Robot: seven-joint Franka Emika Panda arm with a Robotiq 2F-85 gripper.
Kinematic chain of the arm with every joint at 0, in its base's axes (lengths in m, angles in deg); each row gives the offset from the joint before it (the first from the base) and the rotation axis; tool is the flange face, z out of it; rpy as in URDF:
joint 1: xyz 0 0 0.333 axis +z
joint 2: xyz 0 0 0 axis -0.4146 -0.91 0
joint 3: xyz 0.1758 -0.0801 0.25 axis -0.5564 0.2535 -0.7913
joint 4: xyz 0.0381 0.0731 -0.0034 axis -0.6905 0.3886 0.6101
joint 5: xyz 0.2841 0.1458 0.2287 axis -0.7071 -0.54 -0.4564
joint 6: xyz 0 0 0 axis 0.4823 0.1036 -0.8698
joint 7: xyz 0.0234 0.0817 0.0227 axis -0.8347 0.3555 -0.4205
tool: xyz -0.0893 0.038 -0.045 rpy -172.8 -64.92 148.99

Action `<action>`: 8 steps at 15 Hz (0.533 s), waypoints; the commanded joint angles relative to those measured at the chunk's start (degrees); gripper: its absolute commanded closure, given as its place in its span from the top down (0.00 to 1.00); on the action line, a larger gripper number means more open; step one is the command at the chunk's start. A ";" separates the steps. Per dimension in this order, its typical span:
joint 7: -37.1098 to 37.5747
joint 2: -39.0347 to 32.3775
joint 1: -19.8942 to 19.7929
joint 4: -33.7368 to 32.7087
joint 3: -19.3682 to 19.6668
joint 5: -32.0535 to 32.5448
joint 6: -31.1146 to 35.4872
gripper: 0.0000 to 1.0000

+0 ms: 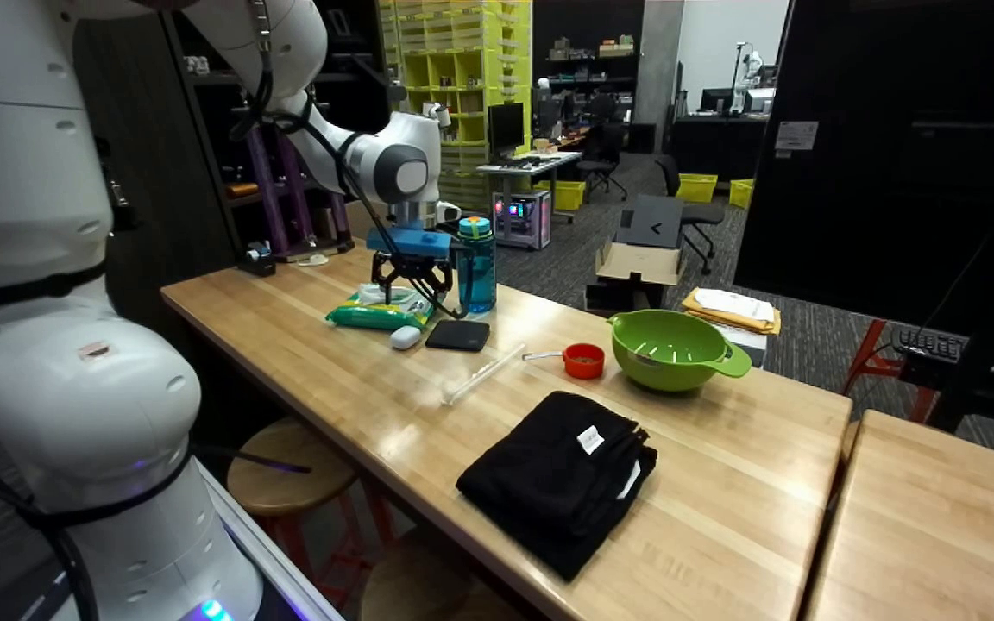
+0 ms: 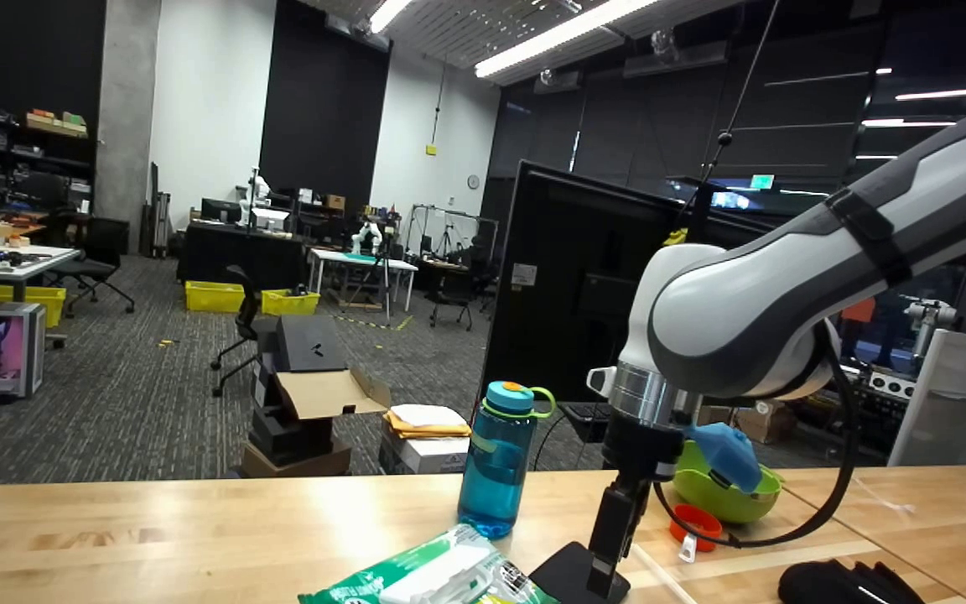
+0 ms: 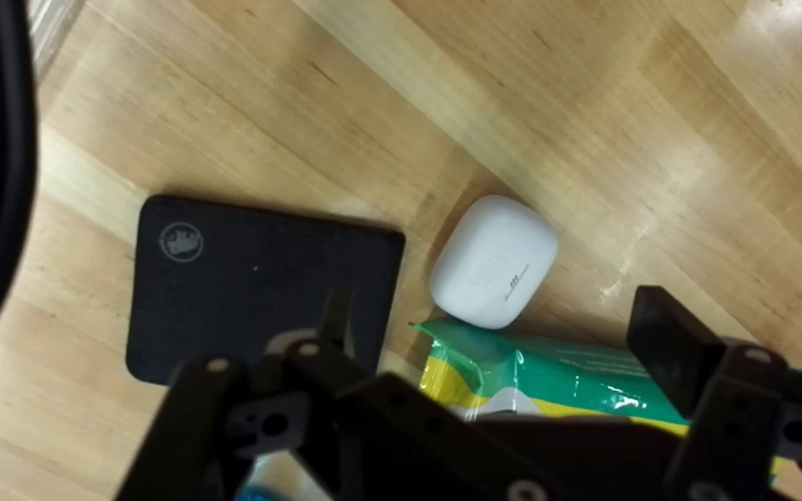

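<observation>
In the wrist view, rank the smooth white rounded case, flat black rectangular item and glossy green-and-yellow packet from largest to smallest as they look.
1-2, order unsure: green-and-yellow packet and black rectangular item; the packet spans wider, but the gripper covers parts of both.
3: white case, clearly smallest.

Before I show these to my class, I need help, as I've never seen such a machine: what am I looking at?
A robot arm reaches over a wooden table. Two pictures come from cameras outside the robot; the third comes from a camera on its wrist, looking down. On the table are a white case, a black slab, a green pack, a bottle, a clear stick, a red cup, a green bowl and black cloth. The end effector, the part that grasps, is open above the pack and slab, holding nothing.
</observation>
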State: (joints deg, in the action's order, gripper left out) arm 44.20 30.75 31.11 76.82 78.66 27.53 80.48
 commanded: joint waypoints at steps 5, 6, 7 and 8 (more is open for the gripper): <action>-1.36 -4.94 -0.19 -6.70 -1.29 2.53 -0.07 1.00; -1.37 -6.14 -0.09 -8.06 -1.63 2.39 -0.15 1.00; -0.54 -9.60 0.36 -12.34 -2.01 3.00 -0.76 1.00; -0.41 -10.99 0.48 -13.98 -2.40 3.19 -0.77 1.00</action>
State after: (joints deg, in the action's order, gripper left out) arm 43.45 25.65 31.20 70.12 77.52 29.49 80.80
